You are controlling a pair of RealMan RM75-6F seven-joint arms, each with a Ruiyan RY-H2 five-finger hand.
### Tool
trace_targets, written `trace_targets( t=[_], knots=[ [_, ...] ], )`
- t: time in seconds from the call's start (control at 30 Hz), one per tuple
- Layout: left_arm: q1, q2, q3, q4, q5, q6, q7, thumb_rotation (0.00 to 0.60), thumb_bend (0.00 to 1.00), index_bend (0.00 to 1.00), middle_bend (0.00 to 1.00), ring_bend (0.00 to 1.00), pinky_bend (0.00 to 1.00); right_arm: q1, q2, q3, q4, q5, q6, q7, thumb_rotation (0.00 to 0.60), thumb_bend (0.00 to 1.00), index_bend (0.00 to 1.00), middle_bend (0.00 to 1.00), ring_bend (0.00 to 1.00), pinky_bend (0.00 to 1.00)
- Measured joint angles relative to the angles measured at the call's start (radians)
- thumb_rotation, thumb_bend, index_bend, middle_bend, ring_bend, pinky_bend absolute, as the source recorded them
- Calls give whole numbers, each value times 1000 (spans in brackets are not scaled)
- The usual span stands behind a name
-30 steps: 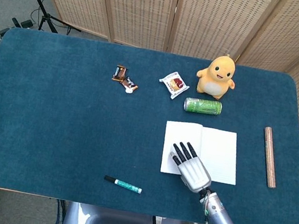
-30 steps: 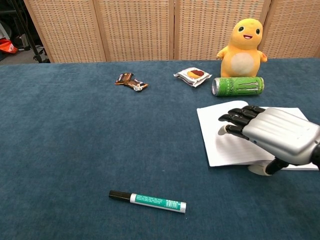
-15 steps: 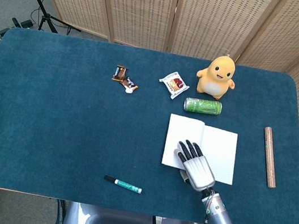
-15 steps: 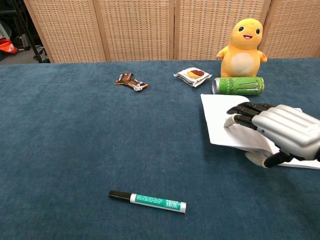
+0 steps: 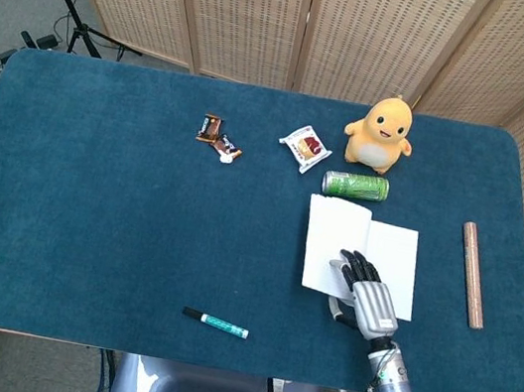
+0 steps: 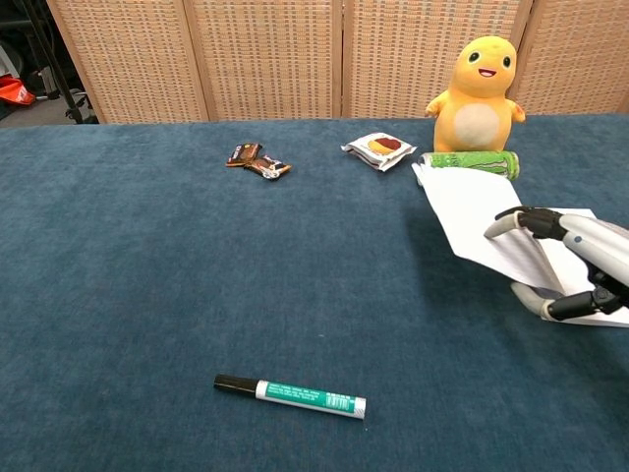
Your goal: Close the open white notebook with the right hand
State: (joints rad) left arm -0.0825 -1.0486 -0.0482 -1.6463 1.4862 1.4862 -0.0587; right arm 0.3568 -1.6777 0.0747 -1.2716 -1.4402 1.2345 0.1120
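— Why is the notebook lying half raised near the can?
— The right hand is pinching its left leaf between thumb and fingers, tilting it toward the right page for closing.

- Blue-covered table, filling most of the head view.
- White notebook at about four o'clock, left page raised off the cloth.
- Green can on its side just at twelve o'clock of the notebook.
- Yellow plush toy upright at twelve o'clock of the can.
- White snack packet at ten o'clock of the can.
- Two small brown wrappers at nine o'clock of the packet.
- Green marker near the six o'clock edge.
- Brown stick at three o'clock.
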Motion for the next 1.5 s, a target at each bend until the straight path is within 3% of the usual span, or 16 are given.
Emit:
trace_targets(
  t=[0.23,0.4,0.53,0.8,0.93,1.13,1.3,1.5],
  knots=[
    [0,-2,1,-1,0,0,2,600,0,0,0,0,0,-38,2,36,-5,89,-18,153,600,569,196,41,16,130],
    [-1,-3,0,-3,0,-1,7,600,0,0,0,0,0,-62,26,64,-28,160,-62,252,600,541,3,0,0,0],
    [-1,-3,0,-3,-1,-2,8,600,0,0,0,0,0,-74,49,76,-51,194,-83,257,600,521,0,0,0,0],
    [-2,-3,-1,-4,-3,-3,8,600,0,0,0,0,0,-92,69,103,-82,277,-59,109,600,486,0,0,0,0],
    [-1,-1,-1,-4,-3,-3,6,600,0,0,0,0,0,-104,75,121,-120,335,0,-60,600,210,0,0,0,0],
    [0,0,0,-3,-1,0,2,600,0,0,0,0,0,-125,75,160,-177,397,155,-274,600,111,0,0,0,0],
    [-1,0,-2,-3,-6,-3,4,600,0,0,0,0,0,-150,103,157,-239,342,231,-290,600,8,0,0,0,0],
    [2,-3,2,-4,7,8,12,600,0,0,0,0,0,-181,217,95,-360,169,292,-289,600,0,0,0,0,0]
  ],
)
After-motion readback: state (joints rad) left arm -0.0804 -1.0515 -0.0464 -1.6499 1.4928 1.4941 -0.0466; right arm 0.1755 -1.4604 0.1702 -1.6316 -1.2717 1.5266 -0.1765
